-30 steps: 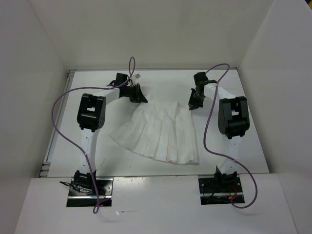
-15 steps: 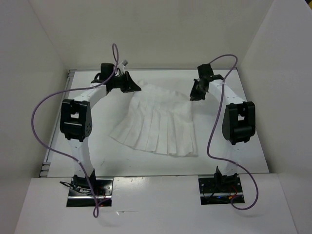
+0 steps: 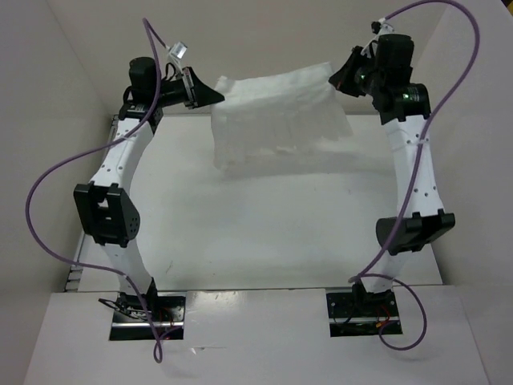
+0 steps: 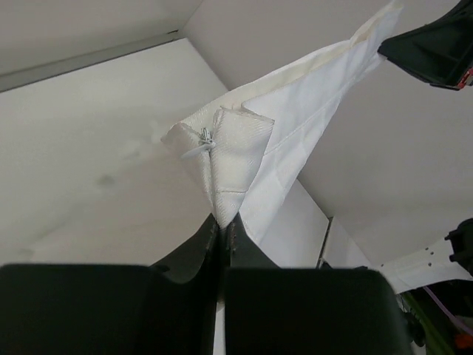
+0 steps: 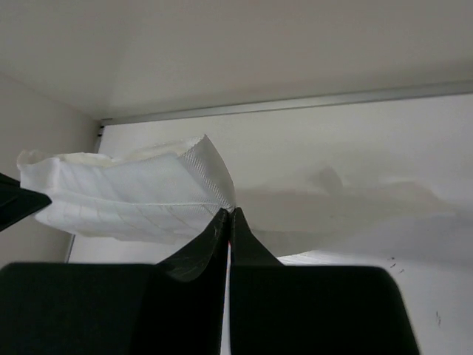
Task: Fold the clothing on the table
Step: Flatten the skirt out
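Left jaws pinched shut on one top corner of clothing (image 3: pixel 276 112), fabric bunched at tips. Right jaws pinched shut on opposite top corner. Both held high over far end of counter (image 3: pixel 264 233). Clothing stretched between them, hanging as wide white sheet, pleats faint. Cannot tell whether lower edge touches counter. Purple cables (image 3: pixel 48 184) loop beside me on both sides.

- My left arm (image 3: pixel 120 160) and right arm (image 3: pixel 413 152): white links dotted with small dark screws, boxy black joint housings.
- Left gripper (image 3: pixel 218 96) and right gripper (image 3: pixel 337 78): matte black, fingers (image 4: pixel 194 250) tapering to thin tips.
- Purple cables (image 3: pixel 48 180) loop back from behind my jaws.
- A green light (image 3: pixel 411 95) glows behind my right jaws.
- Silver base plates (image 3: pixel 172 317), farthest from my jaws.
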